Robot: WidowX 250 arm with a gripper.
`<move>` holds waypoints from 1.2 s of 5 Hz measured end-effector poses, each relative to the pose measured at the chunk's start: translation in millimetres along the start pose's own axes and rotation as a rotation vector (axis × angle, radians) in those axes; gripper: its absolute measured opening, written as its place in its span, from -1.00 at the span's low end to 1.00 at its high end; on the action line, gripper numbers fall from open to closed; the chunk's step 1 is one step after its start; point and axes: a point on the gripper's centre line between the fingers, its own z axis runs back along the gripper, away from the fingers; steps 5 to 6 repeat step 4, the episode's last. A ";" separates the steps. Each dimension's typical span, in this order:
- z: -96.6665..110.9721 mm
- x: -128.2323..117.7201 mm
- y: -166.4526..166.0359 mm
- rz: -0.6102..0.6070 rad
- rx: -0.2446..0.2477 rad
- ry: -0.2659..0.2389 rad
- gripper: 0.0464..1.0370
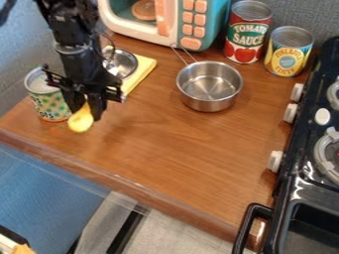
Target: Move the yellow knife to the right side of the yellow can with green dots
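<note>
Claw [87, 106] pinches yellow knife [81, 122] beside green-dotted can [50, 102]

The green-dotted can stands by the left edge of the wooden worktop [169, 144]. Just right of it, near the worktop's front-left corner, the claw points down, its two fingers closed around the yellow knife, whose rounded end sticks out below; whether it touches the wood I cannot tell. Toward the back edge, a metal bowl [123, 63] sits on a flat yellow thing [147, 66]. Next come a toy microwave [170, 25] at the back, a saucepan [209, 89] in front of it, a red can [247, 34] and a yellow-and-blue can [289, 53] near the back-right corner, and a black stove [301, 171] along the right edge.
</note>
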 end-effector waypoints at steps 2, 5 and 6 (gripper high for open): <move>-10.2 -12.6 -19.2 -0.060 0.019 0.002 -0.24; -12.9 -11.2 -19.7 -0.074 0.017 0.003 0.91; -12.9 -11.2 -19.7 -0.074 0.017 0.003 0.91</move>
